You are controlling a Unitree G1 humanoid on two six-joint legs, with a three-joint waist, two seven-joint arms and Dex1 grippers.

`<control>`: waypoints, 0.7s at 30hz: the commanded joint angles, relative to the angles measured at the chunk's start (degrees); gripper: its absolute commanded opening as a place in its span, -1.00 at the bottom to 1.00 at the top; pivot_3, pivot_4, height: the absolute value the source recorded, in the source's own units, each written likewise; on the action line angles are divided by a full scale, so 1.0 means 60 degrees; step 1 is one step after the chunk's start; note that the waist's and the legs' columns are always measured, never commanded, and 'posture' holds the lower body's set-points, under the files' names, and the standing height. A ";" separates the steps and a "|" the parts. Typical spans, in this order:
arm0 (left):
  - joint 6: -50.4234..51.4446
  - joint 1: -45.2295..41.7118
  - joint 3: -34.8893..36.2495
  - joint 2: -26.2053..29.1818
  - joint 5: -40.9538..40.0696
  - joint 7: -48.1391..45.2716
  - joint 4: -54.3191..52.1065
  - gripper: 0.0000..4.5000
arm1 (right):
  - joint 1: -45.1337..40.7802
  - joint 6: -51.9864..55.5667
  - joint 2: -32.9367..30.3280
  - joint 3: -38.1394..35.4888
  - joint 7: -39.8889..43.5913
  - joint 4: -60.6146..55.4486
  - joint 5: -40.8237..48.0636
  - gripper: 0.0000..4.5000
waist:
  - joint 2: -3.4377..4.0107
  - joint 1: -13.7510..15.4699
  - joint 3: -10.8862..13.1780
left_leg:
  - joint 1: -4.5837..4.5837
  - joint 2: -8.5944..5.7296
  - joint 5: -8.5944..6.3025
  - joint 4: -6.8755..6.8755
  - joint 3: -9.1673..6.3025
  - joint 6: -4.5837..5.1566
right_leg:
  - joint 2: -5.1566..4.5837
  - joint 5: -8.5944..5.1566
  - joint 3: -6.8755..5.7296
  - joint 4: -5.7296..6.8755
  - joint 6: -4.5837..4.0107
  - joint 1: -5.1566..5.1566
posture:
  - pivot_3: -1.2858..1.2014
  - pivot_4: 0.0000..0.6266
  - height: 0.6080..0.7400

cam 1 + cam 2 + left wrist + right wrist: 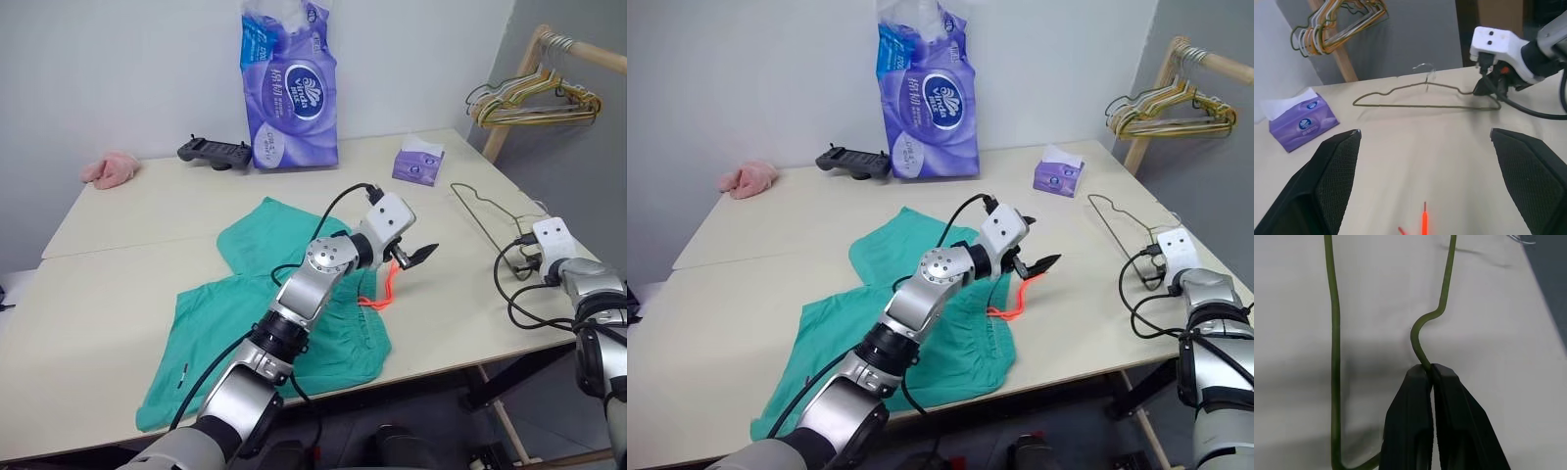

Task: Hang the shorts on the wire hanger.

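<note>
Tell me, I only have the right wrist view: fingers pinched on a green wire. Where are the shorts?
Observer: The shorts lie spread on the table, to the left of the hanger, under the left arm.
Operator: What is the left gripper doing?
Observer: The left gripper hovers over the waistband end, by the orange drawstring, fingers wide open and holding nothing.
Operator: Which part of the hanger do I have?
Observer: The right gripper is shut on the wire at the hanger's near corner, by the table's right edge; the hook points right, toward that edge.
</note>
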 commanded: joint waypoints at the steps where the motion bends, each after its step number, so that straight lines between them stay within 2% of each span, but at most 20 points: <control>1: -0.0440 -0.0965 0.0941 0.0547 -0.0291 -0.0077 0.0349 1.00 | -0.0640 -0.1831 -0.0529 0.0558 -0.0309 -0.1208 -0.0673 -0.99 | 0.0001 -0.0044 0.0000 | -0.0005 0.0000 0.0000 -0.0001 0.0008 0.0000 | 0.0002 0.0000 0.0010 0.0005 0.0001 -0.0012 | 0.03 -1.00 1.00; 6: -0.0447 -0.2001 0.1615 0.1205 -0.0795 -0.0699 0.1139 1.00 | -0.0576 -0.3848 -0.1072 0.1784 -0.1137 -0.2163 -0.2133 -0.99 | -0.0004 -0.0090 0.0001 | -0.0001 0.0018 -0.0002 -0.0016 0.0033 -0.0002 | 0.0024 0.0000 0.0041 0.0002 0.0001 -0.0027 | 0.02 -1.00 1.00; 9: 0.0487 -0.2884 0.2650 0.1405 -0.1972 -0.1251 0.1703 1.00 | -0.0537 -0.4748 -0.1327 0.2290 -0.1721 -0.2640 -0.2815 -0.99 | -0.0008 -0.0099 0.0004 | -0.0003 0.0010 -0.0003 -0.0009 0.0049 0.0000 | 0.0022 0.0007 0.0056 -0.0001 0.0014 -0.0029 | 0.02 -1.00 1.00; 11: 0.0959 -0.3276 0.2874 0.1753 -0.2445 -0.2113 0.1937 1.00 | -0.0521 -0.5312 -0.1525 0.2733 -0.2287 -0.2865 -0.3490 -0.99 | -0.0010 -0.0119 0.0005 | -0.0005 0.0008 -0.0005 -0.0006 0.0055 0.0003 | 0.0022 0.0008 0.0063 -0.0002 0.0018 -0.0030 | 0.02 -1.00 1.00; 17: 0.0690 -0.3595 0.2294 0.2937 -0.2268 -0.4522 0.2806 1.00 | -0.0656 -0.6568 -0.1970 0.3701 -0.4019 -0.3397 -0.5163 -0.99 | -0.0009 -0.0185 0.0005 | 0.0001 0.0003 -0.0006 -0.0008 0.0077 0.0006 | 0.0022 0.0005 0.0088 0.0000 0.0023 -0.0034 | 0.02 -1.00 1.00; 21: -0.0180 -0.3754 0.1937 0.3524 -0.1755 -0.5440 0.3781 1.00 | -0.0756 -0.7215 -0.2137 0.3788 -0.4697 -0.3786 -0.5532 -0.99 | -0.0012 -0.0231 0.0006 | 0.0002 0.0004 -0.0007 -0.0007 0.0080 0.0008 | 0.0025 0.0005 0.0092 0.0000 0.0022 -0.0036 | 0.02 -1.00 1.00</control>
